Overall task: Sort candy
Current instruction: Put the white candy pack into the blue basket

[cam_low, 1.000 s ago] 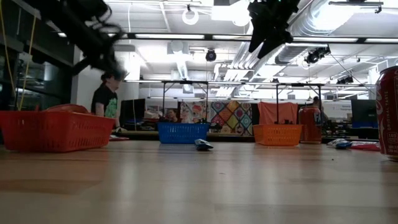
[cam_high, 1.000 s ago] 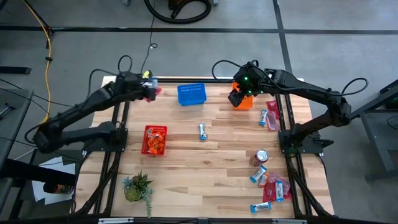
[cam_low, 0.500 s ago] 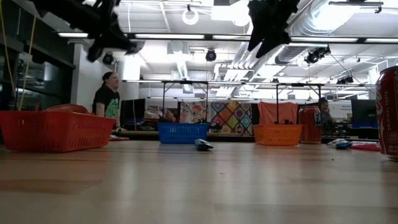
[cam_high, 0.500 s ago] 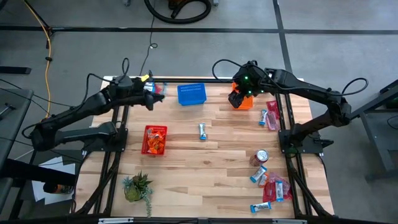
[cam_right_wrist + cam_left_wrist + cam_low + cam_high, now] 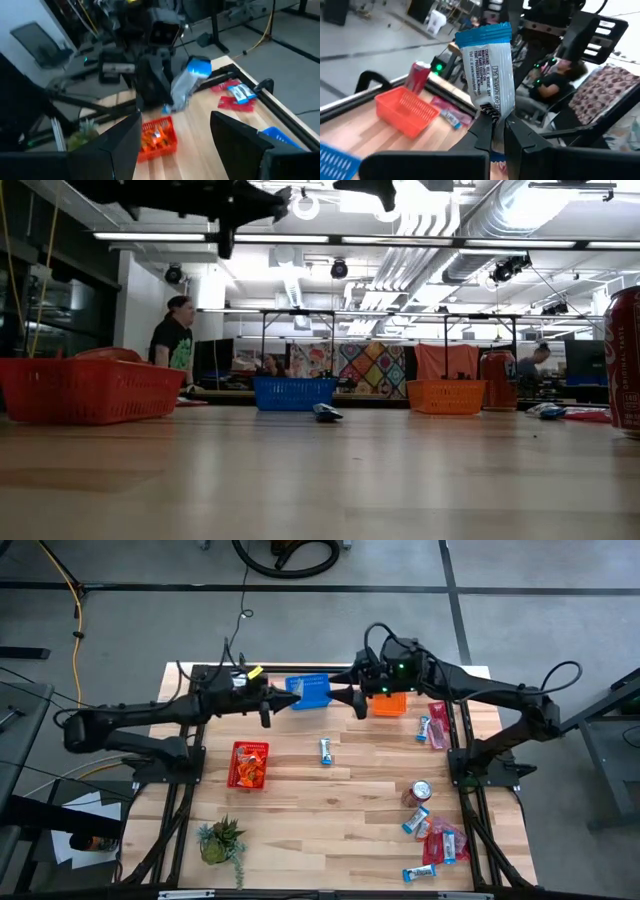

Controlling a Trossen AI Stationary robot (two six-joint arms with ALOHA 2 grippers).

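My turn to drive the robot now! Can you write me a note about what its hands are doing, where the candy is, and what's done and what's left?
Left gripper: shut on a blue-and-white candy bar, held up in the air near the blue basket.
Right gripper: open, empty, facing the left one, close to the bar.
Done: the red basket already has candy inside. I cannot tell whether the orange basket has any.
Left: one loose bar mid-table, a few by the right edge, and a pile at the near right corner beside the soda can.
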